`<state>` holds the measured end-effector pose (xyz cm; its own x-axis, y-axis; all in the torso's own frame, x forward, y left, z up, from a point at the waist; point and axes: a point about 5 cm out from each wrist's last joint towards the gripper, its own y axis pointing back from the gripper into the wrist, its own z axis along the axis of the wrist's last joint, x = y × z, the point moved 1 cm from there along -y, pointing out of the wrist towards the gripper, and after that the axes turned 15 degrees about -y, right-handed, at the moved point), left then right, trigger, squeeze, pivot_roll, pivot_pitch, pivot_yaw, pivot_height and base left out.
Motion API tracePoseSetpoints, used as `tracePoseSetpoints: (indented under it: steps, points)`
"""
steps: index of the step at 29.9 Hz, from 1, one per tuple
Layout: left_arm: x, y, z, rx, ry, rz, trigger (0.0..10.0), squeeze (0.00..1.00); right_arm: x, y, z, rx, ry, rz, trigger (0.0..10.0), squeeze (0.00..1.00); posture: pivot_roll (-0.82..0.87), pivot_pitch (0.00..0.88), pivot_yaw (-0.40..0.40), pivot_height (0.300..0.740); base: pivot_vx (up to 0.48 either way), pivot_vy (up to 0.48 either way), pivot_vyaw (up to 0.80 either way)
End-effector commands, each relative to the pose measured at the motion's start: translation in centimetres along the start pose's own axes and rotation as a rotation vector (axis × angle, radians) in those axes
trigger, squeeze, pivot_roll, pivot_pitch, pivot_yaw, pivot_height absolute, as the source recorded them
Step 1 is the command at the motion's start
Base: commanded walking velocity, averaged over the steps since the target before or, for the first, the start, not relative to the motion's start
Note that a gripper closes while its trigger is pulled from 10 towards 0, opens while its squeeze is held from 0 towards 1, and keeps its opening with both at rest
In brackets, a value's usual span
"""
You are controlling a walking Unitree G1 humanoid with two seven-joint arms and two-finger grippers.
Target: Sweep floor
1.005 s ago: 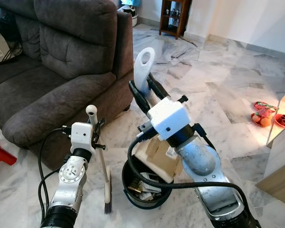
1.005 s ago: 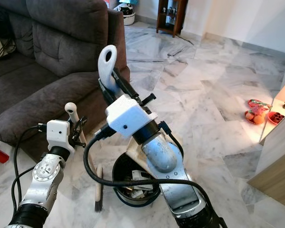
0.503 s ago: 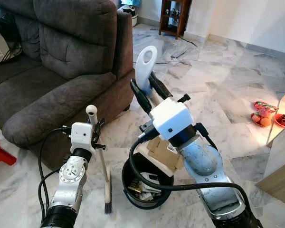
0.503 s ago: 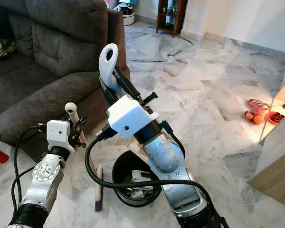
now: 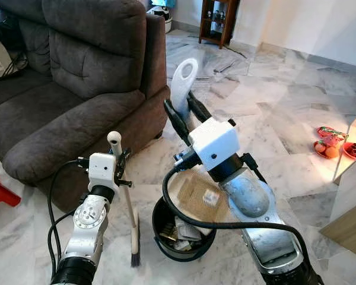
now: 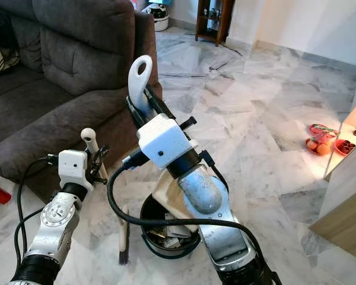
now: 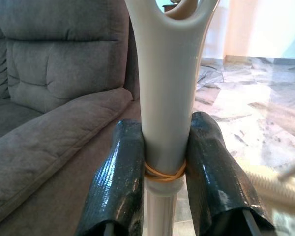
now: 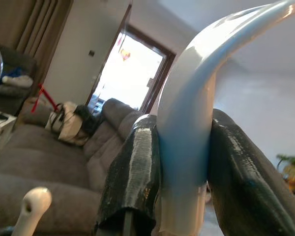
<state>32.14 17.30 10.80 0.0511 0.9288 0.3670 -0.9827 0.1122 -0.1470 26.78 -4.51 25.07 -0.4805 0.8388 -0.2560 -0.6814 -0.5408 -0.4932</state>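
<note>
My left gripper (image 5: pixel 122 168) is shut on the white handle of a small brush (image 5: pixel 129 208), which stands upright with its dark bristles (image 5: pixel 134 259) on the marble floor. In the left wrist view both black fingers (image 7: pixel 119 172) clamp that handle (image 7: pixel 168 98) at a rubber band. My right gripper (image 5: pixel 181 113) is shut on the dustpan's white loop handle (image 5: pixel 183 80), held high. The tan pan (image 5: pixel 200 194) hangs tilted over the black bin (image 5: pixel 165 244), which holds paper scraps. In the right wrist view the fingers (image 8: pixel 132 177) squeeze the loop handle (image 8: pixel 187 132).
A dark grey sofa (image 5: pixel 77 77) stands at my left, its arm close to the brush. A red object (image 5: pixel 0 193) lies at the left edge. Fruit and small dishes (image 5: pixel 331 145) sit on the floor at the right beside a wooden cabinet (image 5: pixel 351 202). A dark shelf (image 5: pixel 217 21) stands far back.
My right gripper has twisted the dustpan handle, so the pan has tipped further over the bin and the cardboard pieces on it have shifted. The left arm and brush have stayed put.
</note>
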Motion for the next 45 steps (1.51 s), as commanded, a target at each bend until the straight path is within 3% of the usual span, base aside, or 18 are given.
tracePoseSetpoints:
  steps: [1,7,13,19,24,30,35,40,45]
  points:
    - [0.3,-0.3,0.8,-0.042,-0.009,0.009,10.0,0.00,-0.2,-0.5,2.4,-0.112,0.027,-0.006,10.0,0.00,0.00,0.065,0.012,0.740,0.000,0.000,0.00]
    - [0.3,-0.3,0.8,-0.042,-0.009,0.008,10.0,0.00,-0.1,-0.4,1.1,-0.016,-0.016,0.004,10.0,0.00,0.00,0.068,0.012,0.740,0.000,0.000,0.00]
    - [0.3,-0.3,0.8,-0.041,-0.008,0.005,10.0,0.00,1.3,0.1,-0.8,0.110,-0.074,0.096,10.0,0.00,0.00,0.069,0.012,0.740,0.000,0.000,0.00]
    - [0.3,-0.3,0.8,-0.041,-0.010,0.007,10.0,0.00,1.3,0.1,-0.6,0.087,-0.054,0.093,10.0,0.00,0.00,0.069,0.012,0.740,0.000,0.000,0.00]
    - [0.3,-0.3,0.8,-0.041,-0.011,0.008,10.0,0.00,-0.1,-0.4,1.2,-0.026,-0.031,0.006,10.0,0.00,0.00,0.073,0.012,0.740,0.000,0.000,0.00]
    - [0.3,-0.3,0.8,-0.041,-0.012,0.008,10.0,0.00,-0.4,-0.6,2.9,-0.140,-0.040,-0.022,10.0,0.00,0.00,0.073,0.012,0.740,0.000,0.000,0.00]
    - [0.4,-0.3,0.8,-0.041,-0.012,0.007,10.0,0.00,-0.1,-0.5,2.5,-0.108,-0.043,-0.003,10.0,0.00,0.00,0.075,0.013,0.740,0.000,0.000,0.00]
    - [0.4,-0.3,0.8,-0.042,-0.012,0.006,10.0,0.00,0.7,-0.3,0.6,0.019,-0.058,0.069,10.0,0.00,0.00,0.075,0.013,0.740,0.000,0.000,0.00]
    - [0.4,-0.3,0.8,-0.043,-0.013,0.007,10.0,0.00,0.8,-0.2,0.9,-0.014,-0.045,0.063,10.0,0.00,0.00,0.075,0.013,0.740,0.000,0.000,0.00]
